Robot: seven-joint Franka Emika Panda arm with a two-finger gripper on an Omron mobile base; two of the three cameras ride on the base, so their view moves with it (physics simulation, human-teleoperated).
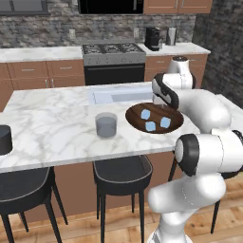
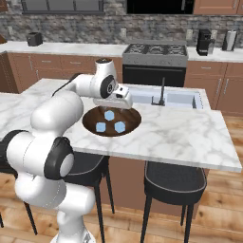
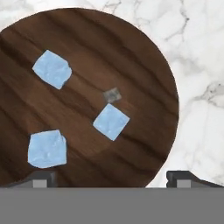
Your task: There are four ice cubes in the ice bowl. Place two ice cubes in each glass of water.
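Observation:
The ice bowl [image 3: 144, 65] is a wide dark-brown wooden dish on the marble island [image 1: 57, 133], also seen in the base views [image 1: 137, 121] [image 2: 90, 121]. Three pale blue ice cubes lie in it [image 3: 51, 68] [image 3: 111, 121] [image 3: 47, 148]. My gripper [image 3: 111, 180] hangs just above the bowl [image 2: 114, 107], pointing down, open, with nothing between its fingertips [image 3: 41, 181]. Left of the bowl stands the see-through grey glass of water [image 1: 106, 125]. The dark glass [image 1: 4, 139] sits at the island's far left edge.
A sink [image 2: 175, 99] with a dark faucet [image 2: 162, 92] is set into the island behind the bowl. Black stools [image 1: 122, 173] [image 2: 173, 178] stand under the near edge. A stove [image 1: 114, 50] and a coffee machine [image 1: 152, 39] line the back counter.

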